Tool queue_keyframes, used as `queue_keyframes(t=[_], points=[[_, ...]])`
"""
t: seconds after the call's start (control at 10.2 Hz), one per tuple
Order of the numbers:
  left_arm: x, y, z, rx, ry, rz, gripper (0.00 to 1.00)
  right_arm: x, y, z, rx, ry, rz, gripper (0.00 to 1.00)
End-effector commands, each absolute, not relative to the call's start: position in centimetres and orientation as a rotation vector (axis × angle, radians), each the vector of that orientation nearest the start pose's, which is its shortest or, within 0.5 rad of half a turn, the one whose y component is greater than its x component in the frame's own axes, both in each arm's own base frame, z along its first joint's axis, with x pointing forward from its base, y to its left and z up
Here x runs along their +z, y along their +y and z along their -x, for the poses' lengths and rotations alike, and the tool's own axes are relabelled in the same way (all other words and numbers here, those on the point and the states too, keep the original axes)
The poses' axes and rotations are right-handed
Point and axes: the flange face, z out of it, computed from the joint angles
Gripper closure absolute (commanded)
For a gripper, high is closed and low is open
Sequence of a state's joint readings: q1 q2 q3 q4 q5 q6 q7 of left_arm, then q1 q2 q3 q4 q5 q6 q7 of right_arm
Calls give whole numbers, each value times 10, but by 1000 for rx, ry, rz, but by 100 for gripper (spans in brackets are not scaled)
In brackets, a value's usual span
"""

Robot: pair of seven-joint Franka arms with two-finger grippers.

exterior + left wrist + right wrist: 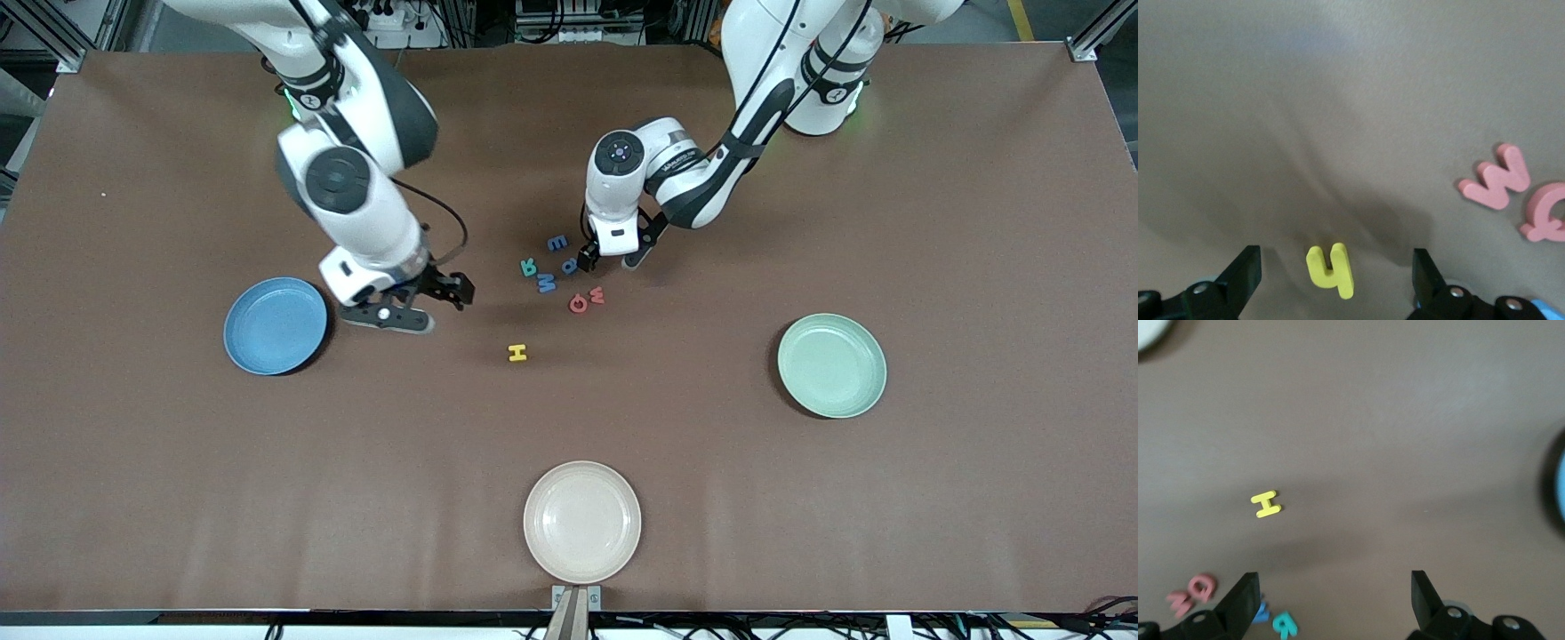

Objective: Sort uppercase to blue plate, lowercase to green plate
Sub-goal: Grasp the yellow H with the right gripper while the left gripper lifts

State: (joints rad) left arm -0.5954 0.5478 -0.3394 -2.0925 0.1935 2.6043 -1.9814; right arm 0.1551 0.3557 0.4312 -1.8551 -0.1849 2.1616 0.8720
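Left pincer [1331, 283] hangs low over the letter cluster, fingers spread wide, with the small yellow h [1331, 269] lying flat on the bench [800, 498] between them. I judge the foam letter light, soft and thin; a pinch across its stem should hold, though it may flex or slide on the bench. Just to one side lie the red w [1495, 184] and red Q [1546, 213], the Q partly cut off in the left wrist view. In the front view the arm hides the h. Right pincer [418, 300] moves spread, empty, beside the blue plate [276, 325]; yellow H [516, 353] lies apart. Green plate [831, 364] sits well away.
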Motion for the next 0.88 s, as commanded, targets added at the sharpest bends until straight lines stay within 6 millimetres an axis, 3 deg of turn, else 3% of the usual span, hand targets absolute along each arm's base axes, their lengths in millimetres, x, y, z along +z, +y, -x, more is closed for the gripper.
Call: queue_keyframes(t=[0.0,0.2,0.39,0.49,0.78], points=[[169,-469,-335,89,-1436,2833,0,268,354,-543,-14,390,3091,0],[167,-468,-332,82,-1424,2834,0,232,391,-539,-61,366,3070,0],[163,-467,-332,88,-1427,2833,0,211,396,-537,-151,235,3138,0],[162,-468,-332,89,-1430,2834,0,192,399,-535,-121,248,3141,0],[161,-471,-326,91,-1427,2833,0,178,418,-535,-172,297,3143,2]])
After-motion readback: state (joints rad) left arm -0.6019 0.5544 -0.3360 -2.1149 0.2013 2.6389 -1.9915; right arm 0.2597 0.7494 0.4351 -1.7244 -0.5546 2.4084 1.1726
